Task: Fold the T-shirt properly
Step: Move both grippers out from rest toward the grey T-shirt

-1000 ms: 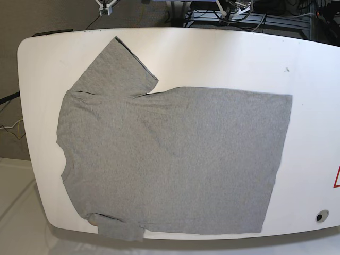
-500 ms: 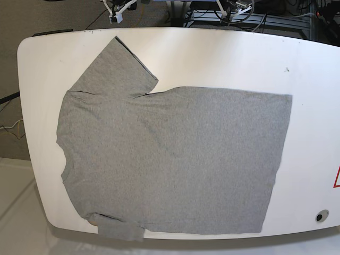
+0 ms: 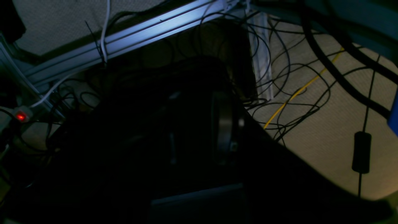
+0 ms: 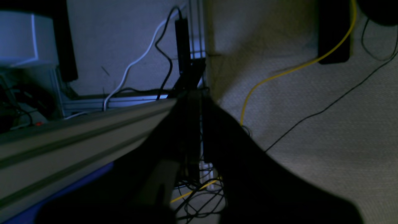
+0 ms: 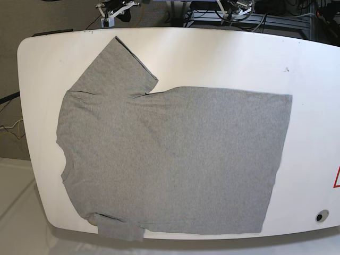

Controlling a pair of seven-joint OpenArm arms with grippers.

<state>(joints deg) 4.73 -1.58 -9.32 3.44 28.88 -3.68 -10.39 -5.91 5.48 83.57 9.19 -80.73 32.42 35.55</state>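
T-shirt [image 5: 170,159] lies flat on the white desk [image 5: 223,58], plain grey side up, no lettering showing. Collar end points left, hem runs down the right side. Far sleeve [image 5: 114,66] is spread toward the far-left corner of the desk; near sleeve [image 5: 119,228] is partly tucked at the near edge and hangs slightly over it. Fabric is mostly smooth, with light creasing near the far armpit.

Both arms are off the desk, at the far edge. Right gripper [image 5: 114,10] shows at top left of the base view, beyond the desk edge and just past the far sleeve tip, not touching cloth. Left gripper [image 5: 236,10] sits at top centre-right among cables and frame, well apart from the shirt.

Finger state: left partly shut, right fully shut. They are small in the base view, and both wrist views are dark silhouettes against carpet [image 4: 326,140], an aluminium rail [image 3: 124,40] and loose cables, including a yellow cable [image 4: 279,74].

A red triangle mark [image 5: 337,178] is cut off at the right edge of the desk, and a small round black fitting [image 5: 319,216] sits at the near-right corner.
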